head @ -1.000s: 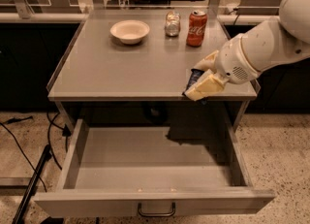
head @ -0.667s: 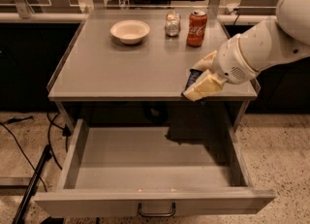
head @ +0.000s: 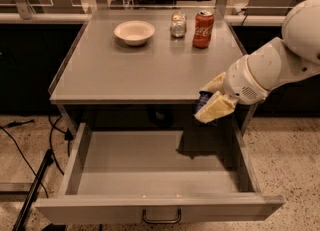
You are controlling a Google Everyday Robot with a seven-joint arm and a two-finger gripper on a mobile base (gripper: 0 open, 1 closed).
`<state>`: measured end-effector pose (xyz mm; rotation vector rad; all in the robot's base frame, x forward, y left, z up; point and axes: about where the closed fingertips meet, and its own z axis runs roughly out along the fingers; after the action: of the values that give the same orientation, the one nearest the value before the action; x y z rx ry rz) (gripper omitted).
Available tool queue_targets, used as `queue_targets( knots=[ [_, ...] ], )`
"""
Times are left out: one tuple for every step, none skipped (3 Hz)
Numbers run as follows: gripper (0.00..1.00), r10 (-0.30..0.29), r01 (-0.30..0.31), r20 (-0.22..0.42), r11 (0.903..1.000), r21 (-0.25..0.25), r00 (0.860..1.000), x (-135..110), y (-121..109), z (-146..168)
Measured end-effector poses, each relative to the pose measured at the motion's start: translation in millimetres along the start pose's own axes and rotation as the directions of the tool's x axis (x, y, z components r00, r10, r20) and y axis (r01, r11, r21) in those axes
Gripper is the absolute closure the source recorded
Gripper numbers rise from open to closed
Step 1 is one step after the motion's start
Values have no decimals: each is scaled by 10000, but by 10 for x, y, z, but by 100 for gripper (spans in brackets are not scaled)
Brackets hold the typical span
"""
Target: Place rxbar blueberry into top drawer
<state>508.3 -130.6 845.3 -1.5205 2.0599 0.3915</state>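
The top drawer point(head: 150, 210) stands pulled out wide below the grey table, its grey inside bare, with a dark pull handle on the front panel. My gripper point(head: 209, 103) hangs at the table's front right corner, above the drawer's right rear part. Its cream fingers point(head: 216, 109) are shut on the rxbar blueberry point(head: 202, 100), of which only a dark blue strip shows between them. The white arm reaches in from the right.
On the table top point(head: 125, 70) stand a white bowl point(head: 134, 31), a small silver can point(head: 177, 24) and a red soda can point(head: 203, 22) at the back. Cables and a dark stand leg lie on the floor at left.
The gripper with the bar has moved slightly down and forward off the table's front edge, over the open drawer. Nothing else moved.
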Motion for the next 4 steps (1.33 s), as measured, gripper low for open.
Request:
queue_targets(
  knots=[
    [100,117,-117,-6,9999,-45,9999,160,246,-67],
    [100,114,-108,207,9996,-266,9997,256,426,3],
    [100,-130,184,1052,9986,-505,9944,345,511,350],
    [100,-350,397,1069,9983,-424,9937,327,494,356]
  ],
)
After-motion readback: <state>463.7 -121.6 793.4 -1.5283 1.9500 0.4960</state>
